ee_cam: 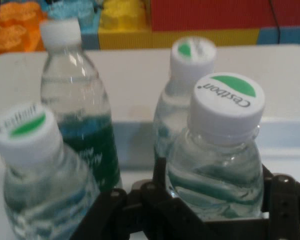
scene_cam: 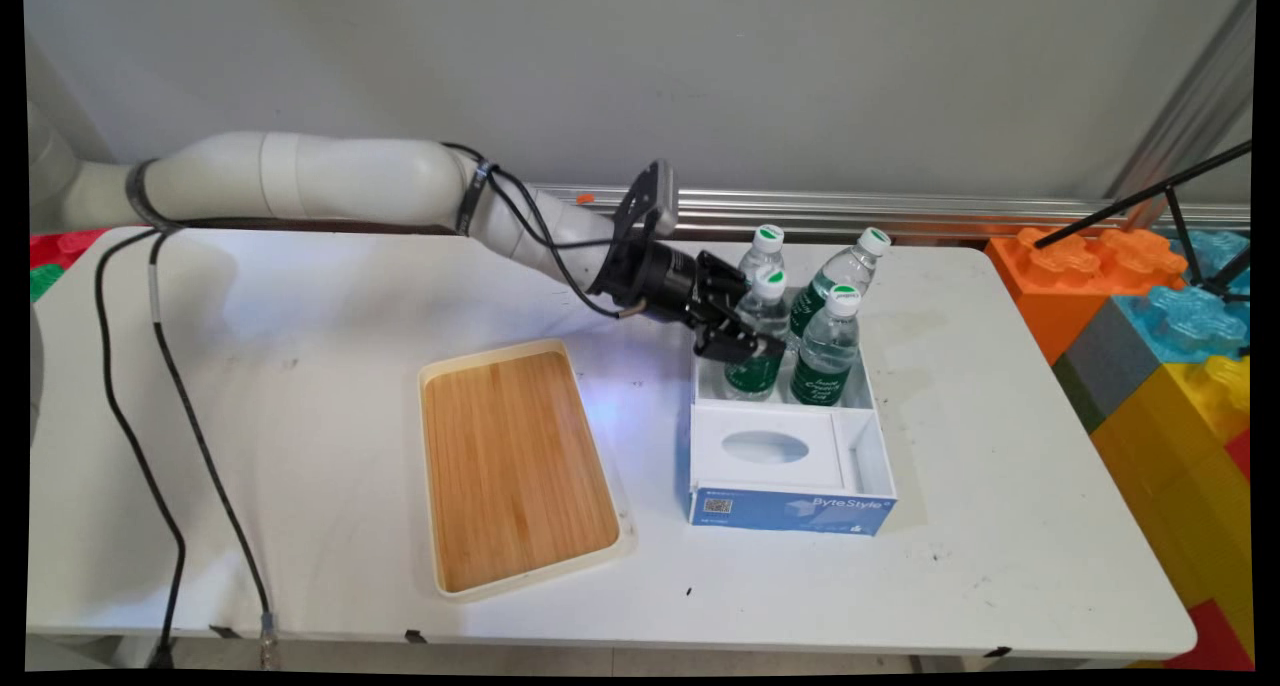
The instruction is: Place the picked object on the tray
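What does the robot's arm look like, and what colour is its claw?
The arm is smooth, round and white, like fat tubes joined together. Black cables hang from it and loop along it. At its end sits the gripper, all black, with two jointed metal fingers.

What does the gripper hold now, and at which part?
The gripper is shut on the near-left water bottle in the white box, gripping its clear body below the neck.

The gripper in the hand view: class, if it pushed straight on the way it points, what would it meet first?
The gripper already straddles the nearest water bottle, so that bottle comes first; the bottle behind it probably next, though depth is unclear.
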